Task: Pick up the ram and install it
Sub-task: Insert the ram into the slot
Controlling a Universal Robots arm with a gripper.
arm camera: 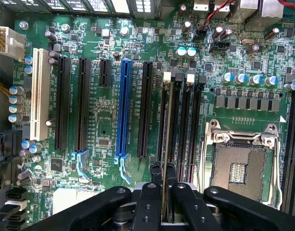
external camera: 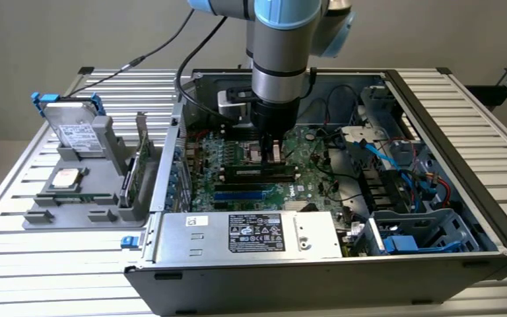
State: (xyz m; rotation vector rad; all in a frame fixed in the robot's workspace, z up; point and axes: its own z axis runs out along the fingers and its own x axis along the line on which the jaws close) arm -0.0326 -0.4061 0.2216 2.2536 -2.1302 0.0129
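Note:
My gripper (external camera: 268, 157) reaches down into the open computer case (external camera: 465, 198), over the green motherboard (arm camera: 104, 120). In the wrist view its two black fingers (arm camera: 148, 197) are shut on the ram (arm camera: 165, 144), a thin dark stick seen edge-on. The ram runs along one of the long black memory slots (arm camera: 191, 125) beside the CPU socket (arm camera: 239, 166). Whether it is pressed fully into the slot I cannot tell. In the exterior view the ram (external camera: 246, 172) shows as a dark bar just below the fingers.
A silver power supply (external camera: 253, 234) fills the case's front. Blue and black cables (external camera: 403, 165) crowd the exterior view's right side. Outside the case, on the exterior view's left, a grey fixture (external camera: 86, 198) holds a hard drive (external camera: 73, 129). A blue expansion slot (arm camera: 122, 106) lies beside the memory slots.

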